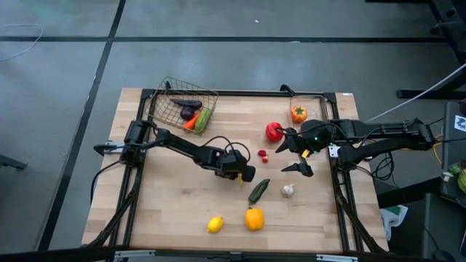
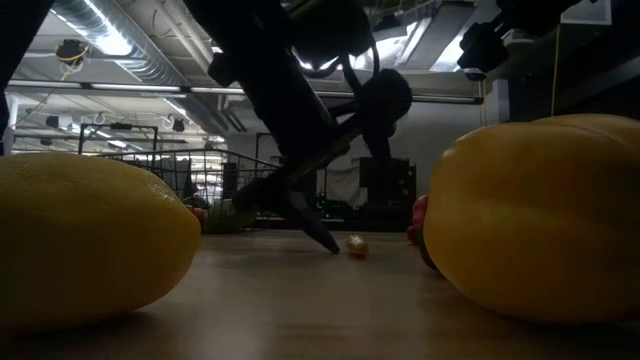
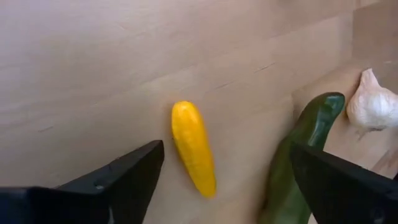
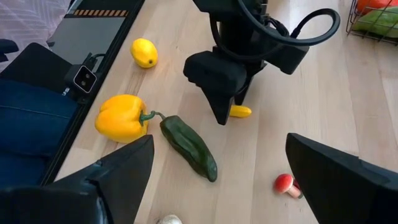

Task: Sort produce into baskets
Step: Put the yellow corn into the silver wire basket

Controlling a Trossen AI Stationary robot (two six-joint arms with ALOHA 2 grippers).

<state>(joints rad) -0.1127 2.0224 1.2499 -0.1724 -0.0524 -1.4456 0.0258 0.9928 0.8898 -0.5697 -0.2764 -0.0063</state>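
Pale wooden tabletop (image 1: 182, 211) carries our scattered toy produce; the dark wire-mesh basket (image 1: 164, 92) at the far left already holds several pieces. Our left gripper (image 3: 224, 180) hovers low at mid-table, its fingers apart either side of a small yellow elongated vegetable (image 3: 193, 147), with a long dark green pepper (image 3: 301, 158) just beside. We judge the pick is in hand: next, lower, close and lift. Our right gripper (image 4: 217, 180) waits apart above the table's right side.
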